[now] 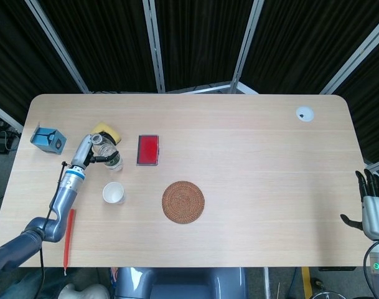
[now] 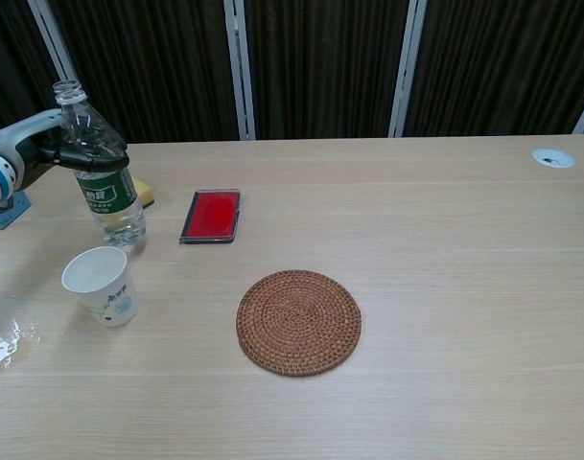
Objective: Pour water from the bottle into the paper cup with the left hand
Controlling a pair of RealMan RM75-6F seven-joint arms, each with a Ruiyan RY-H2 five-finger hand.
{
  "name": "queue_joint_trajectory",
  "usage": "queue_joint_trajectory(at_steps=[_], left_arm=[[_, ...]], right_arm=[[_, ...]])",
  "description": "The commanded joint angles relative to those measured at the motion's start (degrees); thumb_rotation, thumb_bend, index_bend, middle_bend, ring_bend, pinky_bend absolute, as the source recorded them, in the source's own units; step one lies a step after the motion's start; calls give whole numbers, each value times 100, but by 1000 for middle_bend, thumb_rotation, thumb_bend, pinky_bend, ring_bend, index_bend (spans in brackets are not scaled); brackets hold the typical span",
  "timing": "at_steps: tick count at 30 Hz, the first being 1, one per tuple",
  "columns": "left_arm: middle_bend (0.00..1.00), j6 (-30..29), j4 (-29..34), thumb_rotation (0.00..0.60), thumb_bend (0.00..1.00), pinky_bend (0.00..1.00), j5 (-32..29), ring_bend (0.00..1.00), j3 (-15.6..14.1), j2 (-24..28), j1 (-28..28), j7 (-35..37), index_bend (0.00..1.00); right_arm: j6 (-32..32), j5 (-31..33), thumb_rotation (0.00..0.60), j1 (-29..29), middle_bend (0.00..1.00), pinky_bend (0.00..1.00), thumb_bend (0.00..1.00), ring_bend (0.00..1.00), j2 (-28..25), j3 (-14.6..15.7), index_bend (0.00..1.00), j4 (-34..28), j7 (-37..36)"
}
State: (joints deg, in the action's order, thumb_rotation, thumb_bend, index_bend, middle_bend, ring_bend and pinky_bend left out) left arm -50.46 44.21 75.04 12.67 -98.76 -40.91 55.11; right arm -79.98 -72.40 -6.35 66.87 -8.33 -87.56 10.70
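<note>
the water bottle point(image 2: 98, 163) is clamped by the left hand point(image 2: 57, 149) near the table's left edge, almost upright, neck uncapped. the paper cup point(image 2: 102, 286) stands just in front, toward the near edge. the right hand point(image 1: 374, 208) hangs off the right edge, fingers apart.

yellow sponge point(image 2: 143, 192): mostly behind bottle point(image 2: 98, 168) | right hand point(image 1: 374, 208): cut by edge
</note>
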Motion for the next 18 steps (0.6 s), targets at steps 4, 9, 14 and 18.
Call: queue_joint_trajectory(at_steps=[4,9,14,18], left_arm=[[546,84,-358,600,787,402,75,399,-31,-204,-24,192,697],[510,140,-526,600,740,377,158,372,-90,-244,-29,294,662],[463,135,-602,600,540,349,212,332,-121,-245,-17,371,614],[361,133,-606,600,428,273,291,244,-180,-210,-1,475,522]], right_arm=[[-6,-4,600,-1,0,0,0,0,10,5,0,5,13],[10,8,600,-5,0,0,0,0,6,3,0,4,-2],[21,18,600,-10,0,0,0,0,9,0,0,15,-4],[21,17,600,-10,0,0,0,0,11,2,0,15,0]])
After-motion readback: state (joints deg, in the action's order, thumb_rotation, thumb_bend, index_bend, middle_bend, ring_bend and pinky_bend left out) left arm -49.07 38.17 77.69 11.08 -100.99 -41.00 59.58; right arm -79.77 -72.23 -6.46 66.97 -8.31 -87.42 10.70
